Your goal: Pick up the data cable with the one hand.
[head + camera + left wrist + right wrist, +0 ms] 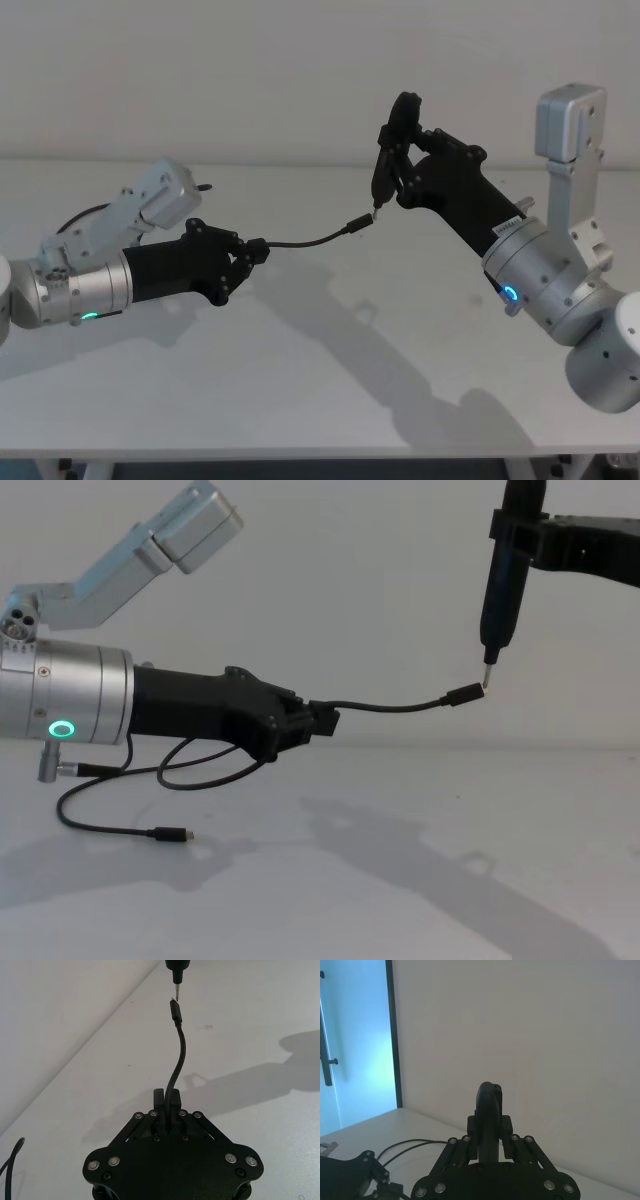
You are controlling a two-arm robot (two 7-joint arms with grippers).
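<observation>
Nearest, lower left in the chest view, slack from the data cable [390,706] lies on the table [420,880]. Mid-left, the left gripper [318,720] clenches it; seemingly light and floppy, it is best pinched near the plug. Upper right, the right gripper [518,535] clasps a pointed tool [498,600].

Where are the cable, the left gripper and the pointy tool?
cable [390,707], chest view, middle of its raised stretch.
left gripper [324,720], chest view, between its fingertips.
pointy tool [498,590], chest view, its black shaft.
</observation>
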